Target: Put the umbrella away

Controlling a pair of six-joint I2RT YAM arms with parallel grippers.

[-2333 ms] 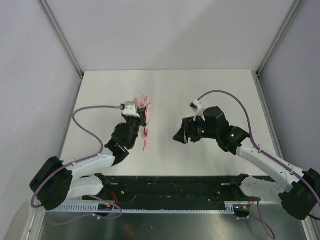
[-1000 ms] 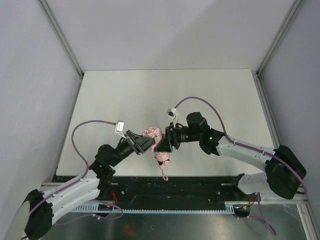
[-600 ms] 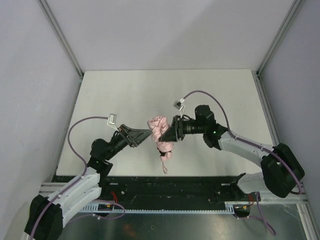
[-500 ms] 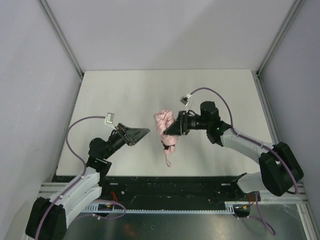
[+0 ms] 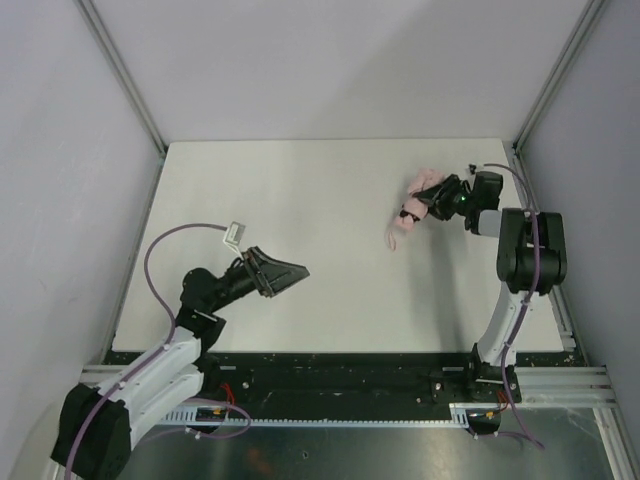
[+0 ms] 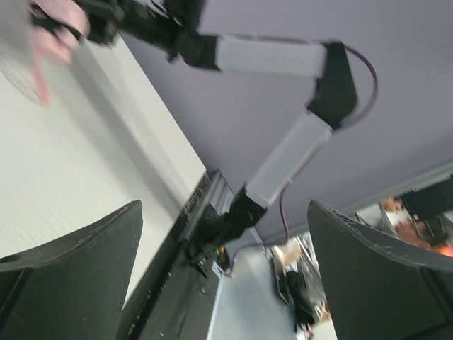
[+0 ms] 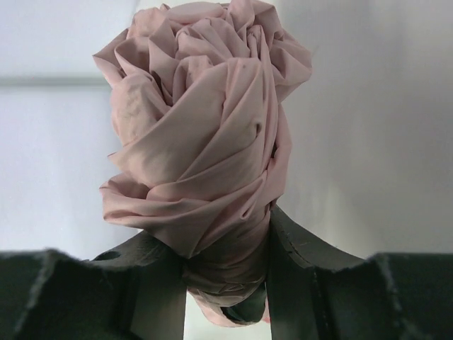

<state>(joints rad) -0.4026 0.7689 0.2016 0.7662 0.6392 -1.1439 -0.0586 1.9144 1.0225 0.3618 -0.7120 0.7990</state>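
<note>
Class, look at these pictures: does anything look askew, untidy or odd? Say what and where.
The umbrella, gripped by the right hand at the far right of the table, looks untidy: its pink fabric is bunched in crumpled folds, not wrapped smooth, and one end dangles loose. The left hand is open and empty.

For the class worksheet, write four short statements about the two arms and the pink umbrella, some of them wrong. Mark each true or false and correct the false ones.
1. The right pincer grips the umbrella by its pink fabric. True.
2. The left pincer is shut on the umbrella. False: it stands wide open with nothing between its fingers.
3. The umbrella's canopy is spread open. False: the fabric is bunched in folds.
4. Seen from above, the umbrella is nearer the right edge of the table than the left. True.
</note>
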